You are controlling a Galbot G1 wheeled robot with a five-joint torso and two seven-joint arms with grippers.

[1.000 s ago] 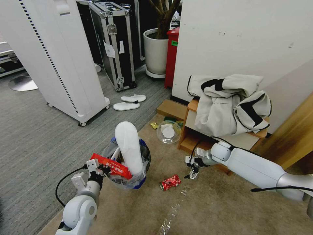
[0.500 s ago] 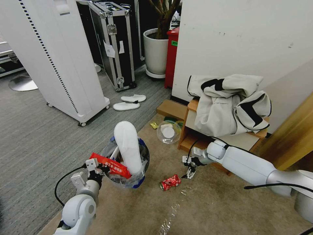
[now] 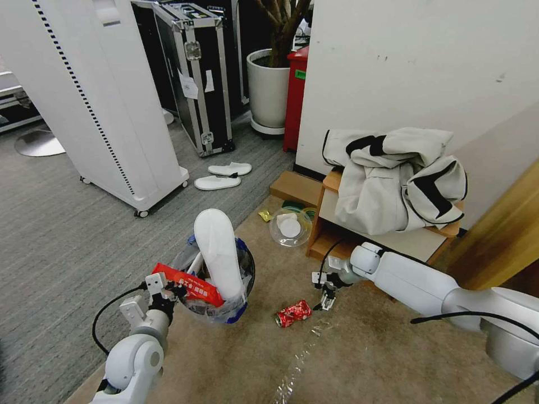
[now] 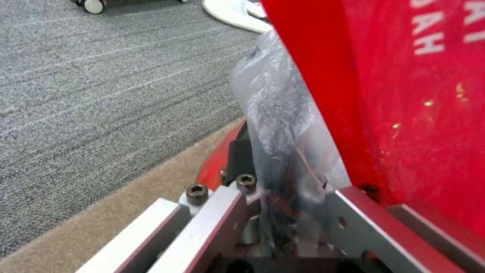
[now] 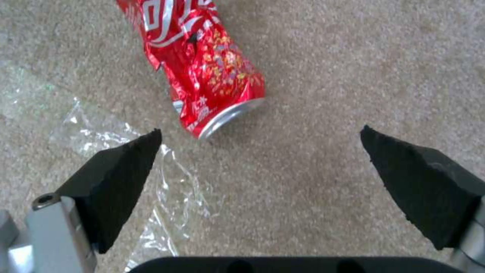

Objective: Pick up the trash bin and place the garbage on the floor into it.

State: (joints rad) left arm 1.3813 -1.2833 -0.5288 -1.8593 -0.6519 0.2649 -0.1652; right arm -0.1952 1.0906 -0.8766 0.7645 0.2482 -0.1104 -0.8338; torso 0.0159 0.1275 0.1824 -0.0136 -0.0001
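The trash bin (image 3: 227, 306), blue outside with a clear crinkled bag, hangs just off the beige carpet. My left gripper (image 3: 167, 293) is shut on its near rim. In the left wrist view that gripper (image 4: 283, 216) pinches the plastic liner (image 4: 280, 110) at the bin's rim (image 4: 217, 167). A white slipper (image 3: 216, 252) and a red wrapper (image 3: 188, 284) stick out of the bin. A crushed red can (image 3: 293, 312) lies on the carpet. My right gripper (image 3: 324, 295) hovers open just right of it. In the right wrist view the can (image 5: 202, 72) lies ahead of the open gripper (image 5: 260, 131), outside its fingers.
A clear plastic film (image 3: 297, 359) lies by the can. A clear bowl (image 3: 290, 227) and a yellow wrapper (image 3: 265, 215) sit near the wooden bench (image 3: 331, 241) under the jacket (image 3: 393, 179). Two white slippers (image 3: 223, 175) lie on grey carpet near a wheeled white cabinet (image 3: 112, 112).
My right gripper has moved left and closer to the crushed can. The left arm with the bin has shifted slightly left.
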